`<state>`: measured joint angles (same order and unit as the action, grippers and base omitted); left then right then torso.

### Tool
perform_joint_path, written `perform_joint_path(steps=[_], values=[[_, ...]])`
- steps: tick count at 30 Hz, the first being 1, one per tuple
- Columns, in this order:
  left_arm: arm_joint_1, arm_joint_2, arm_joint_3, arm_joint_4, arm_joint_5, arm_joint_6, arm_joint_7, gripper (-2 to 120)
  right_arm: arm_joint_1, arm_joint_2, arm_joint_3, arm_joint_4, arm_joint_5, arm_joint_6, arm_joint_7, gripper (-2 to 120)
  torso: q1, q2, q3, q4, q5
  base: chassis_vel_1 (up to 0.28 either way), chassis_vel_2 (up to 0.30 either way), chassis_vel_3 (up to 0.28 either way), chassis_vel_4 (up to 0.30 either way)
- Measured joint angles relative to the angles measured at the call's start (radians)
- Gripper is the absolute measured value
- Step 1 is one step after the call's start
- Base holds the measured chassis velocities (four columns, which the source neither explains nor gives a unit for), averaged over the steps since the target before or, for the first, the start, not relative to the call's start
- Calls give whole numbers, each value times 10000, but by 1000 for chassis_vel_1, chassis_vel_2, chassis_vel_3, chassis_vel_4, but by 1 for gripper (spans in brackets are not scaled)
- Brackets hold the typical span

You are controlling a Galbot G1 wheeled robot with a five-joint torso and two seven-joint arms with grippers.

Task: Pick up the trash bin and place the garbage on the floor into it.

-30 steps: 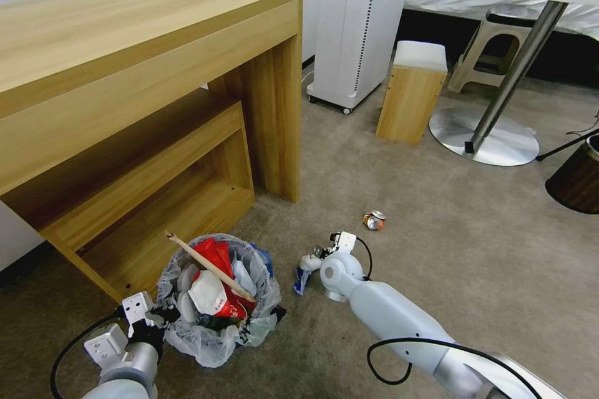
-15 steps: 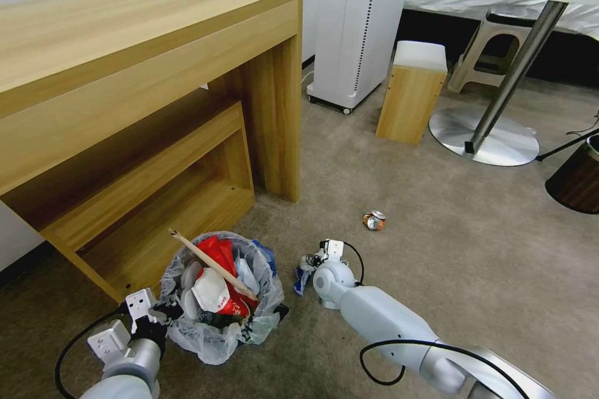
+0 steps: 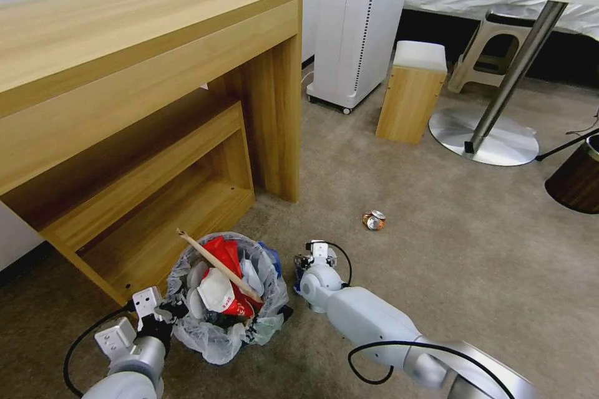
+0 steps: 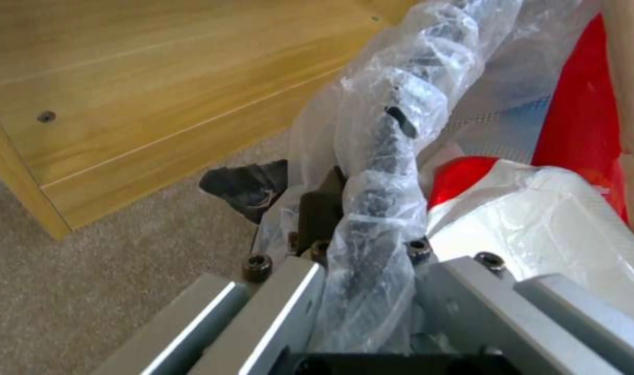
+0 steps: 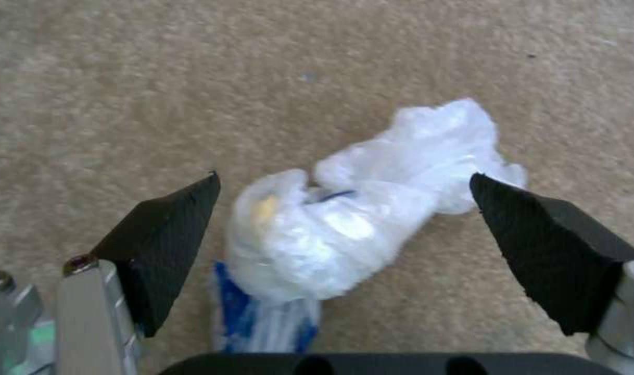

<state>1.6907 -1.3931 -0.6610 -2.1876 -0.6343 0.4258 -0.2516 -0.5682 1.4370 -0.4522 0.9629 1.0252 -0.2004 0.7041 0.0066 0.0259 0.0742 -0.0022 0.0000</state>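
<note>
Right hand [image 5: 345,229] hangs low over the floor [image 3: 437,249], its two black pads spread wide on either side of a crumpled white tissue [image 5: 372,203] that lies on a blue-and-white scrap — nothing is pinched yet, and the pads look clear of the litter. From where I stand that wad sits just beside the trash bin [image 3: 228,299], on the side away from the wooden table [image 3: 143,75].

Left hand [image 4: 362,229] is pressed shut on the bin's rim, the crinkly bag liner bunched between its fingers. I cannot tell whether the bin is lifted or resting on the carpet. It is already well stocked: red wrappers [image 3: 224,255], something white, and a wooden stick [image 3: 215,265] slanting out over the rim.

Further from the bin, towards the round-footed table, a crushed can [image 3: 374,219] lies alone on the carpet. Beyond that are a small wooden stool [image 3: 412,93] and, well apart at the room's edge, a dark brown bin [image 3: 577,177] which is not the one in use.

I judge the step in hand to be collecting the tissue — the next move calls for lowering a touch and closing squarely on the soft wad, taking the blue scrap with it if possible, then carrying it over the held rim. The can would remain.
</note>
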Motion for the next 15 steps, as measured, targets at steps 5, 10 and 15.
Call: perform_joint_path(steps=[5,10,15], values=[[-20,-27,45,0,6,-13,8,0,-93,-31,68,-50,-3,2,113,92,1,0,0,-1,0,0,0,0,0],[-56,-127,206,42,112,-23,18,0,-145,68,54,-299,-76,-32,129,84,0,0,1,-1,0,0,0,0,0],[-64,-157,233,33,145,-24,18,0,-136,255,-79,-633,-305,6,0,73,-1,0,0,0,0,0,0,0,0]])
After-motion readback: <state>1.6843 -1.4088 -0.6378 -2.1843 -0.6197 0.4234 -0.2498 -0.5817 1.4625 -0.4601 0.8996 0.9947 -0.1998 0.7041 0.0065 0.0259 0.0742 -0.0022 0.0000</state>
